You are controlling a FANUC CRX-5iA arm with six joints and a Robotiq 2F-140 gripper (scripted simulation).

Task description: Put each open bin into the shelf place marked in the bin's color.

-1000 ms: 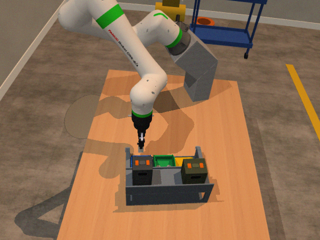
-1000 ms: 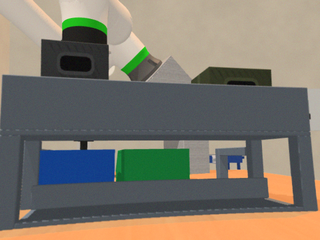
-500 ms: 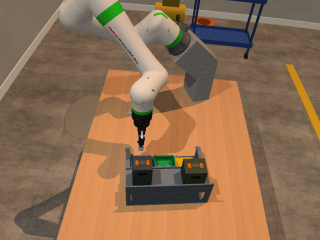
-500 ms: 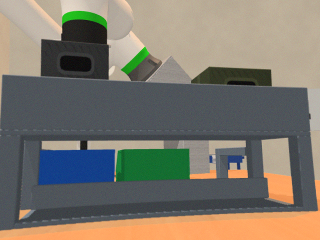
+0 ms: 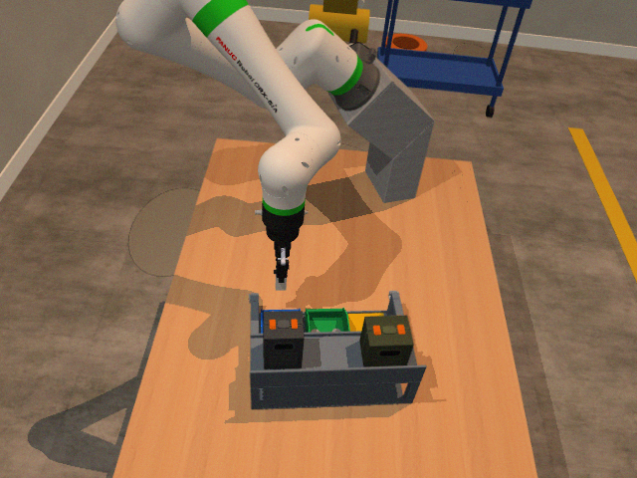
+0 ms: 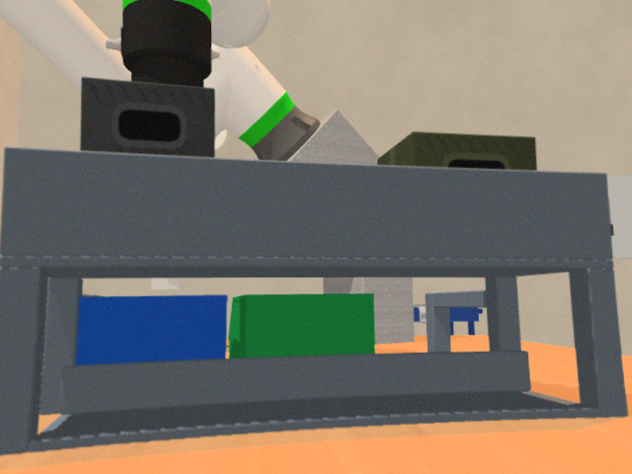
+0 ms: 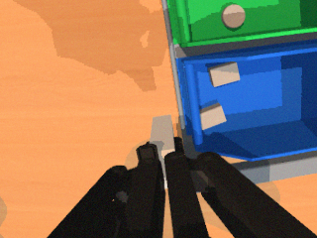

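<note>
Blue bin [image 6: 151, 330] [image 7: 248, 99] sitting in shelf [image 5: 336, 377] [image 6: 306, 214] [image 7: 173, 64], just beside gripper [image 5: 281, 280] [image 6: 164, 283] [image 7: 162, 151], two pale blocks lying inside near its front end. Gripper pointing down outside shelf's front edge, fingers closed together, gripping nothing. Green bin [image 5: 326, 320] [image 6: 306, 325] [image 7: 267, 25] standing next to blue one, farther from gripper, round pale part lying in it. Dark case [image 5: 283, 340] [image 6: 147, 122] resting on upper board beyond gripper; olive case [image 5: 386, 342] [image 6: 459, 150] resting there too, farther off.

In the top view, the dark box [image 5: 283, 337] [image 6: 147, 119] hides much of the blue bin [image 5: 262, 311] [image 6: 151, 329] [image 7: 248, 99]; the wrist view's right edge cuts that bin off.
</note>
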